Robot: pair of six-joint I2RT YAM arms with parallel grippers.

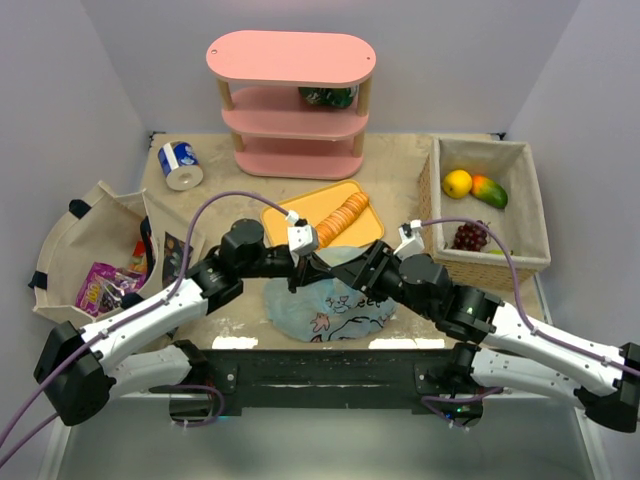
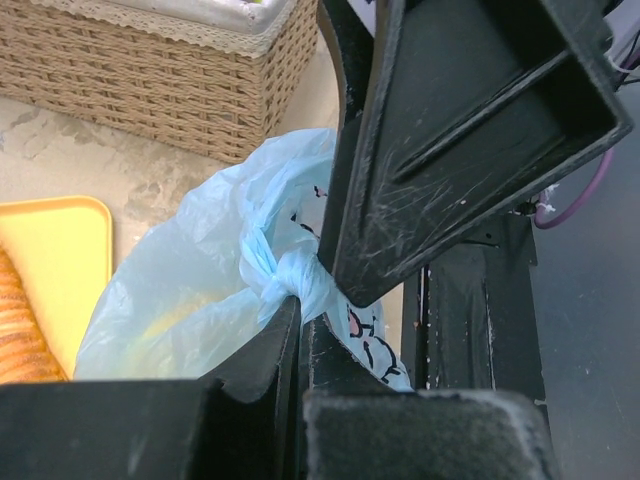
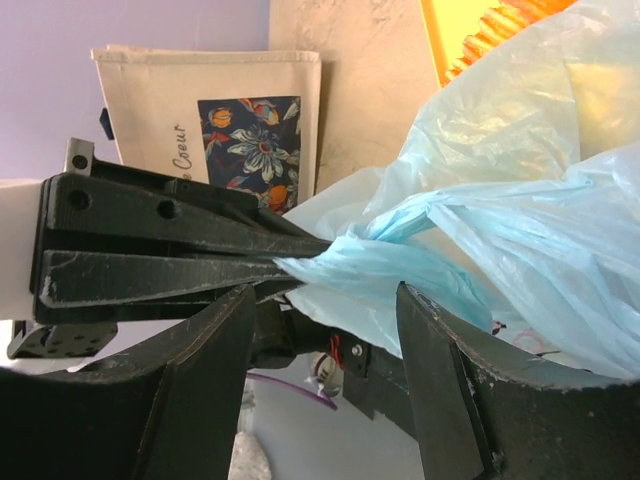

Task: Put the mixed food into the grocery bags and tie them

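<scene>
Left hand (image 2: 298,320) clenched on twisted handle (image 3: 345,262) of thin translucent light-blue plastic grocery bag (image 1: 322,308) lying on counter (image 1: 400,190) between the arms; right hand (image 3: 325,300) released, straddling that strand, and should close just beyond the pinch with the strand taut.

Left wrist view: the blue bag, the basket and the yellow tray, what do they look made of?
The bag looks like thin plastic film, translucent light blue; it crinkles, twists into a cord, and yellow shows through. The basket looks like woven wicker, matt tan, with plaited strands and a pale cloth lining over the rim. The tray is probably hard plastic, smooth yellow with a rounded raised edge.
</scene>
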